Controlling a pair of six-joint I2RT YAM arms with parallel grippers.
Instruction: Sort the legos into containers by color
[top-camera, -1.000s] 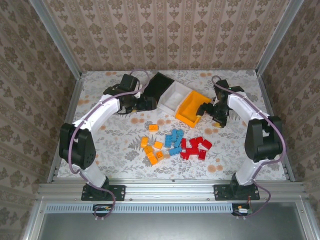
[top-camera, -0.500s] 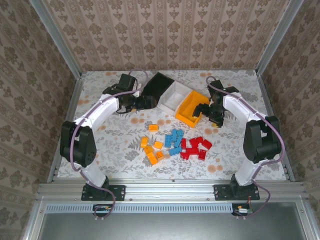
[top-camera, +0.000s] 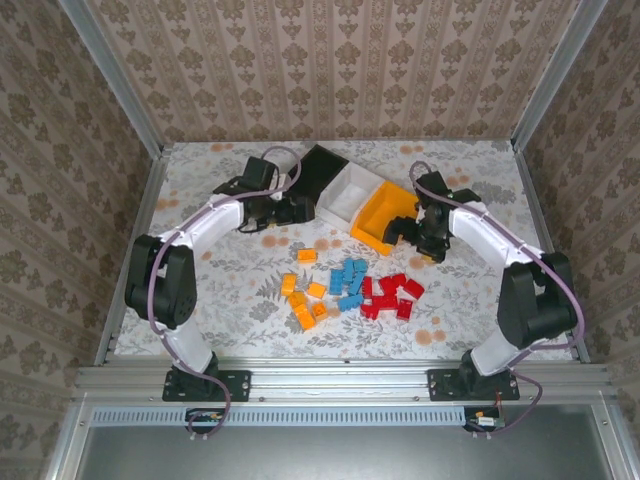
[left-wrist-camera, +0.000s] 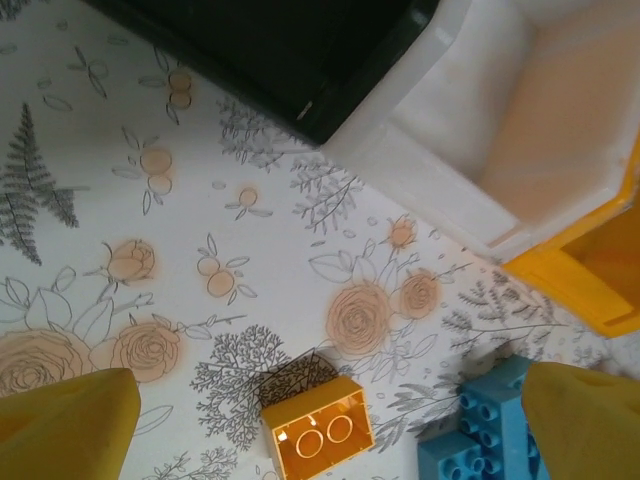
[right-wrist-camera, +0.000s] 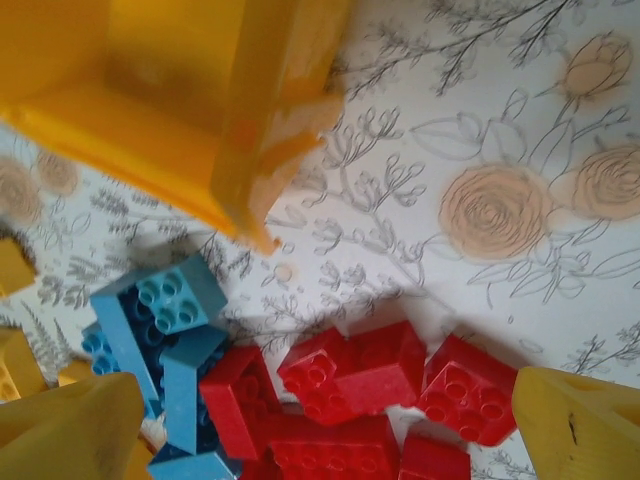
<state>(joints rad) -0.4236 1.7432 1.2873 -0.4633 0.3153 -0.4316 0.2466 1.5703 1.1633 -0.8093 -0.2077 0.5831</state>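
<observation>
The legos lie in the middle of the table in three loose groups: orange (top-camera: 305, 302), blue (top-camera: 349, 277) and red (top-camera: 391, 295). One orange brick (top-camera: 306, 255) (left-wrist-camera: 316, 435) lies apart. The containers stand in a slanted row behind them: black (top-camera: 318, 172), white (top-camera: 350, 196) and orange-yellow (top-camera: 383, 216). My left gripper (top-camera: 288, 209) (left-wrist-camera: 325, 428) hangs open in front of the black bin, the lone orange brick showing between its yellow fingertips, untouched. My right gripper (top-camera: 413, 232) (right-wrist-camera: 325, 430) is open beside the orange-yellow bin's near corner, over red bricks (right-wrist-camera: 355, 375) and blue ones (right-wrist-camera: 165, 300).
The floral table is fenced by aluminium rails (top-camera: 130, 250) at both sides and papered walls behind. Bare tabletop lies to the left of the brick piles (top-camera: 230, 280) and to their right (top-camera: 470, 310).
The right gripper has slid a little left, closer to the orange-yellow bin. The left arm has lowered slightly near the black bin. Both grippers stay open and no brick has moved.
</observation>
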